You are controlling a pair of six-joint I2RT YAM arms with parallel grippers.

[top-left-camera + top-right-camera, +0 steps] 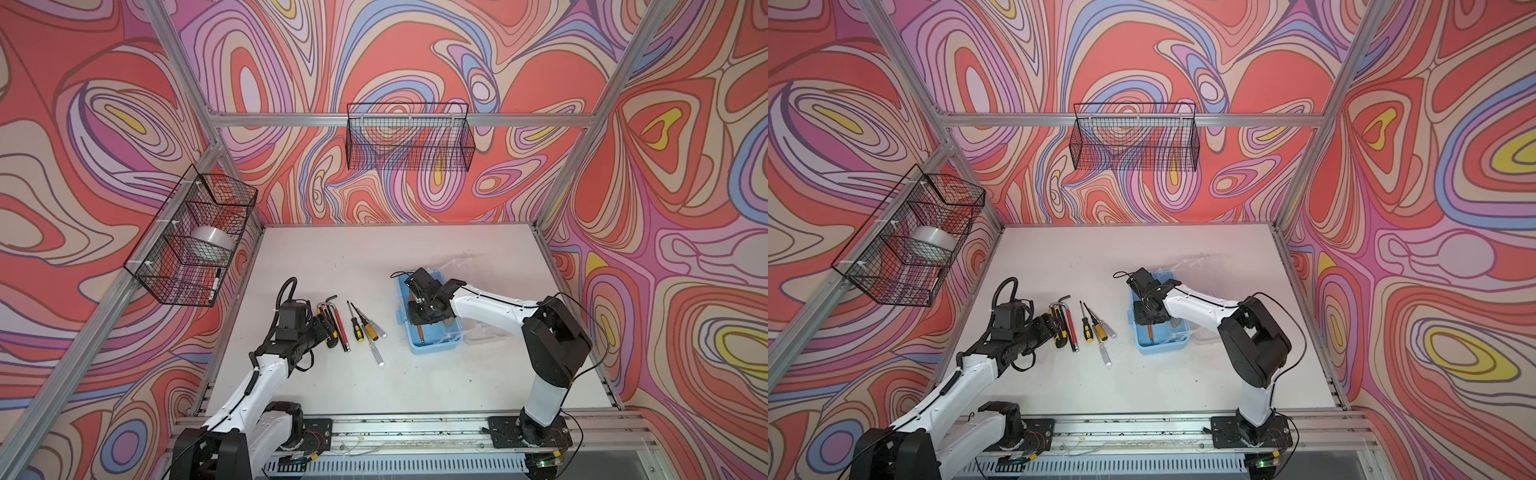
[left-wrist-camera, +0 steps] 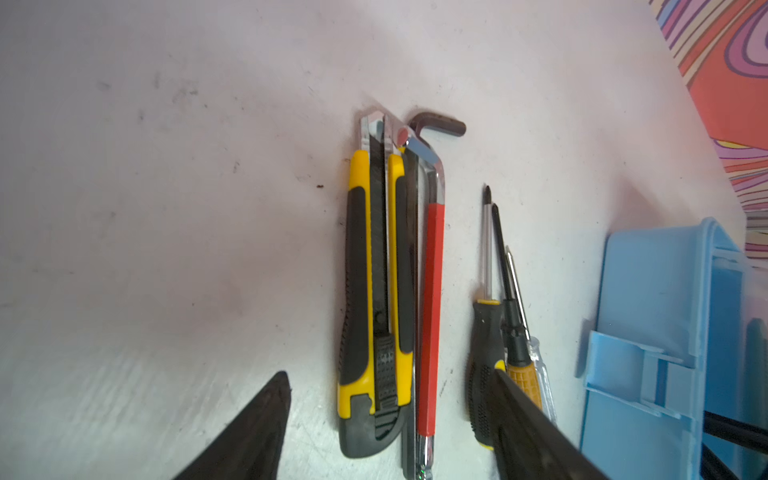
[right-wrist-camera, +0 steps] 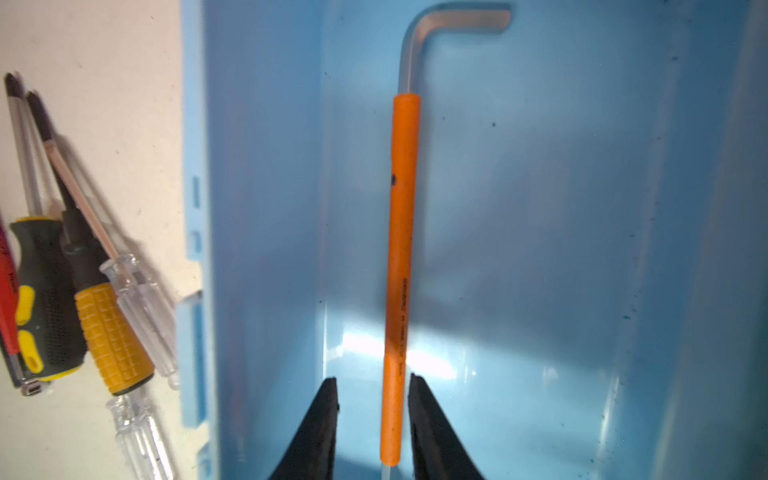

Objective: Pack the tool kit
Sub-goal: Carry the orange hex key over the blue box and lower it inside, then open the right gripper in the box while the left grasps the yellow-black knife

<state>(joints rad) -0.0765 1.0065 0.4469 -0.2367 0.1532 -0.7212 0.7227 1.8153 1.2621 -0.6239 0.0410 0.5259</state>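
As I look through the right wrist camera, I see the right gripper (image 3: 372, 378) low inside the blue box (image 3: 582, 208), with its two black fingers (image 3: 320, 432) standing a little apart. An orange hex key (image 3: 401, 228) lies flat on the floor of the box, and its long shaft runs between these fingers. On one side I see a clear strip of blue floor between finger and key. On the other side the finger is just beside the key, and I cannot tell if it touches. So the jaws are parted and do not pinch the key. The bent end of the key points away from the gripper.

In both top views the box stands on the white table (image 1: 332, 386), right of the middle, and the right arm reaches down into it.

The left gripper (image 2: 390, 373) has its fingers spread wide and holds nothing. It hovers over the tools that lie on the table to the left of the box. In the left wrist view a yellow-and-black utility knife (image 2: 374, 291) lies between the two fingers, and a red hex key (image 2: 431, 311) lies just beside the knife. A dark hex key (image 2: 440, 124) shows its bent end at their far tips. The screwdrivers (image 1: 365, 328) lie between this group and the box, close together, and they do not touch the box.
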